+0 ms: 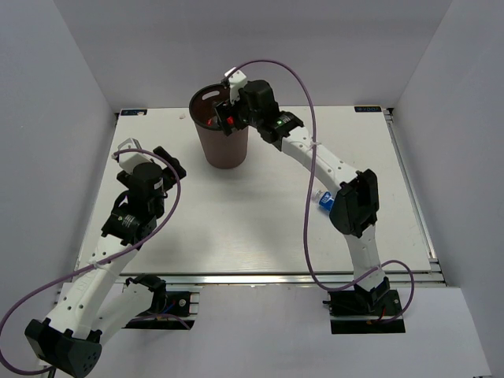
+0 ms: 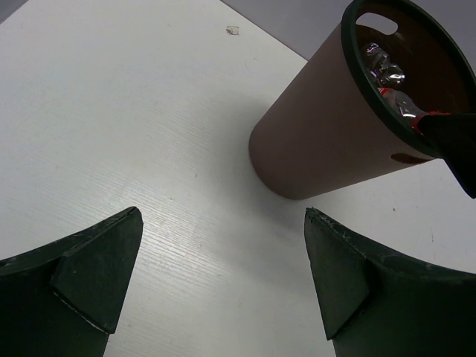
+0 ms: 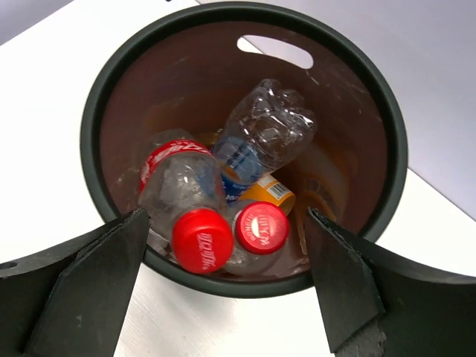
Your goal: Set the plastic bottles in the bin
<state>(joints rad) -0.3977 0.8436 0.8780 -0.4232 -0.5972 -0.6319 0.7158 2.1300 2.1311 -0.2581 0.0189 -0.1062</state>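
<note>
Well, the left gripper hangs wide open and empty over the table, near the bin; the right gripper gapes open, empty, above the bin's mouth, plastic bottles lying inside

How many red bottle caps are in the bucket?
2. Both are inside the bin, by its near rim: one red cap and a second red cap beside it. More may hide underneath.
</note>
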